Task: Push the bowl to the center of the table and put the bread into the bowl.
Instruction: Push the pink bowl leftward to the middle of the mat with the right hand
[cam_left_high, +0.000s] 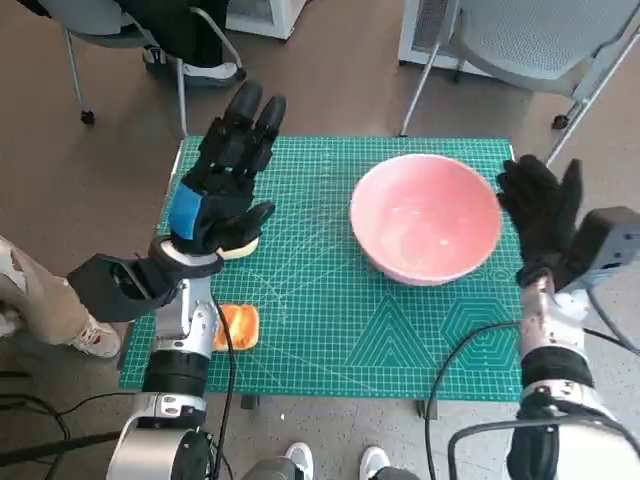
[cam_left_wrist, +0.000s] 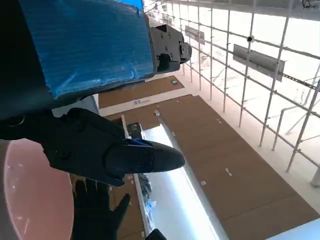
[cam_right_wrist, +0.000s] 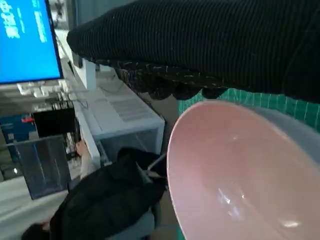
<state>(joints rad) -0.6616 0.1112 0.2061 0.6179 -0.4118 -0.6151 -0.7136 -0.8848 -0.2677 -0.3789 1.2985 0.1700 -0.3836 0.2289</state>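
Note:
The pink bowl (cam_left_high: 425, 215) stands on the right half of the green mat (cam_left_high: 330, 330); it also shows in the right wrist view (cam_right_wrist: 240, 175) and the left wrist view (cam_left_wrist: 30, 190). My right hand (cam_left_high: 540, 215) is open, its fingers spread and upright just beside the bowl's right rim. My left hand (cam_left_high: 228, 170) hovers open over the mat's left side with its fingers stretched out and nothing in them. An orange bread piece (cam_left_high: 238, 325) lies at the mat's near left, partly hidden by my left forearm. A pale rounded thing (cam_left_high: 242, 247) peeks out under the left hand's thumb.
The table's far edge borders chair legs (cam_left_high: 180, 95) at the back left and a grey chair (cam_left_high: 540, 40) at the back right. A person's leg (cam_left_high: 40, 300) is at the left. Cables (cam_left_high: 460, 350) hang near the front right.

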